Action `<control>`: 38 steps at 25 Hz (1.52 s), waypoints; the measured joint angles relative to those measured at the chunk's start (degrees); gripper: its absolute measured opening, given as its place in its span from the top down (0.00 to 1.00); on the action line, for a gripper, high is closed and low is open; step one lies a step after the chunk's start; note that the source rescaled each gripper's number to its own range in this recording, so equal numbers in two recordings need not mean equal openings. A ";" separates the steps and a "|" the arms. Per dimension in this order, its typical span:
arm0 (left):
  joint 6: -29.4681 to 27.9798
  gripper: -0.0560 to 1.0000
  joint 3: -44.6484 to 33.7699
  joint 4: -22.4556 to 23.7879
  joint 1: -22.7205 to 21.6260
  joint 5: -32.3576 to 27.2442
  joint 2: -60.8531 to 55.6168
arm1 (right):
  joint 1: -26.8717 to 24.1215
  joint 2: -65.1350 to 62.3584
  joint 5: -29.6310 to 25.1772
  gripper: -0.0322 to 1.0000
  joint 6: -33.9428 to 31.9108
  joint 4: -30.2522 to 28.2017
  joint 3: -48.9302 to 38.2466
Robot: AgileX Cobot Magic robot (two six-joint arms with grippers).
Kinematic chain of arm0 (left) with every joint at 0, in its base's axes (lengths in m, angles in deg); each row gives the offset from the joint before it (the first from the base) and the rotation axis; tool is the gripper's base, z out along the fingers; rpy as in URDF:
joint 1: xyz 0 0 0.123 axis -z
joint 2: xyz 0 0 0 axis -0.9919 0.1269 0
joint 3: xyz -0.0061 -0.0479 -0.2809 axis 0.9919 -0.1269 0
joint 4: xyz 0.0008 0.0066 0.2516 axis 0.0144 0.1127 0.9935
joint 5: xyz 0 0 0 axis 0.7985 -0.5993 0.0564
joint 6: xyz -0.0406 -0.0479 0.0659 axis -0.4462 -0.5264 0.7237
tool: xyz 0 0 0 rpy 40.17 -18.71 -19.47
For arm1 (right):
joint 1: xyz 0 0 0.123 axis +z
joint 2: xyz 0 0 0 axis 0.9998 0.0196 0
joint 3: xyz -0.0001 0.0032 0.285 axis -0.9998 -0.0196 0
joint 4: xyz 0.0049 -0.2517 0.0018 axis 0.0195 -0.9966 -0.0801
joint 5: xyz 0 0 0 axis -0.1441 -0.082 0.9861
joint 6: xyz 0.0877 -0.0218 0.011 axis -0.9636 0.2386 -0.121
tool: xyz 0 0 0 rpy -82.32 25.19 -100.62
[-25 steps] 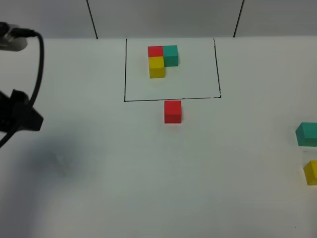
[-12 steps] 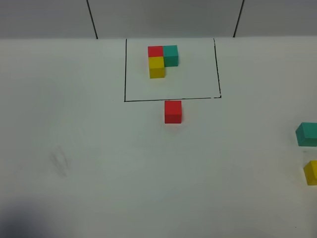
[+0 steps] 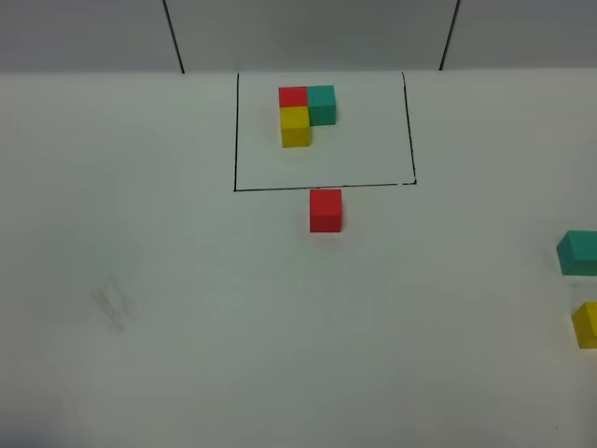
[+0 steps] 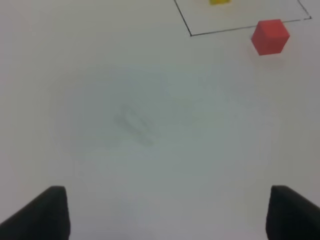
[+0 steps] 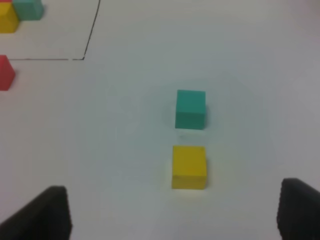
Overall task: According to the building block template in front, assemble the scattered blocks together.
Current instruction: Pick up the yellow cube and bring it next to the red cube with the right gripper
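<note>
The building block template [image 3: 305, 110] is a red, teal and yellow L inside a thin black outline [image 3: 322, 187] at the far middle of the table. Of the scattered blocks, the red cube [image 3: 326, 210] sits just in front of that outline. The teal cube [image 3: 578, 252] and yellow cube [image 3: 587, 324] lie at the right edge. Neither arm shows in the exterior view. My left gripper [image 4: 167, 214] hangs open over bare table, far from the red cube [image 4: 270, 36]. My right gripper [image 5: 175, 212] is open, with the yellow cube [image 5: 189, 166] just ahead and the teal cube [image 5: 190, 108] beyond it.
The white table [image 3: 187, 308] carries a faint scuff mark [image 3: 112, 306] at the left. A grey back wall with two dark seams [image 3: 173, 37] runs behind the table's far edge.
The left arm, seen at the left edge a second ago, has pulled back out of the exterior view, and its shadow has faded from the lower left corner. The cubes have not moved.
</note>
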 joint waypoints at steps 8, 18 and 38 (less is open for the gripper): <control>0.49 0.14 -1.34 -0.24 0.00 -1.11 -2.99 | 0.00 0.00 0.00 0.29 0.00 0.00 0.00; 0.43 0.26 -1.34 -0.24 0.00 -1.32 -2.99 | 0.00 0.00 0.00 0.29 0.00 0.00 0.00; -2.35 0.28 -1.34 -0.24 -4.52 -1.32 -2.99 | 0.00 0.00 0.00 0.29 0.00 0.00 0.00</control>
